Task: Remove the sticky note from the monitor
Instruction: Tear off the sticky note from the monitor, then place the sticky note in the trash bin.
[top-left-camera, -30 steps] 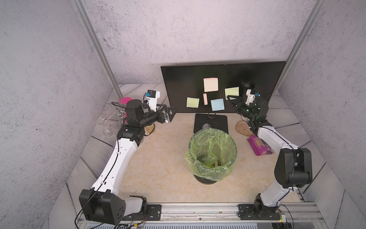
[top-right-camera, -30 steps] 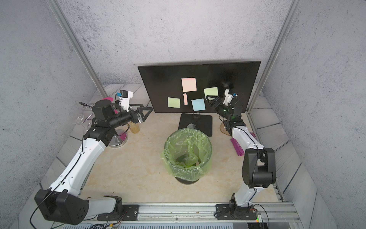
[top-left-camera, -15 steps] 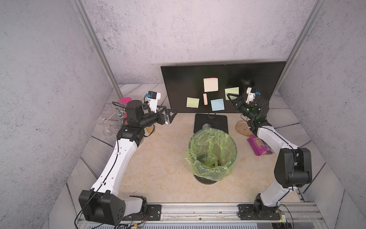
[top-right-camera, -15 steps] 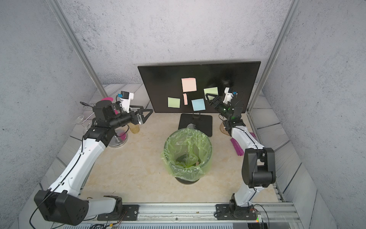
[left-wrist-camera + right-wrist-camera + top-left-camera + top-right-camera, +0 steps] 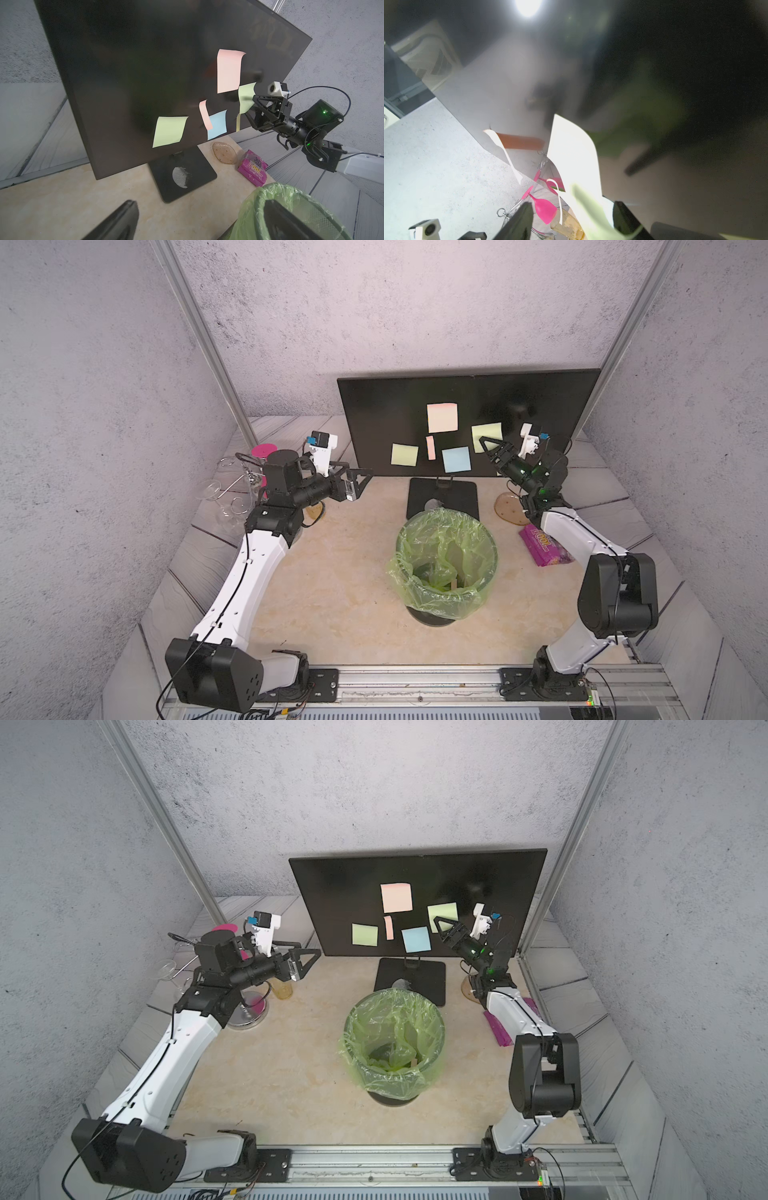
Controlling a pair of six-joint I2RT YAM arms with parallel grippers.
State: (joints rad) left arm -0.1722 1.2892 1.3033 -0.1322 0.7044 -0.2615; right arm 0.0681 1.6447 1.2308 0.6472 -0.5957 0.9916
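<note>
Left gripper [image 5: 356, 477] sits wide open off the left edge of the monitor [image 5: 395, 406], arm raised and level, probably just parked clear. Monitor stands at the table's back with several notes stuck on it, and the lined bin [image 5: 494, 547] in front is likely the drop spot. Right arm reaches up and inward; right gripper [image 5: 250, 109] has its jaws apart, straddling the curled free edge of the yellow-green sticky note [image 5: 486, 435] on the screen's right side, not clamped yet.
</note>
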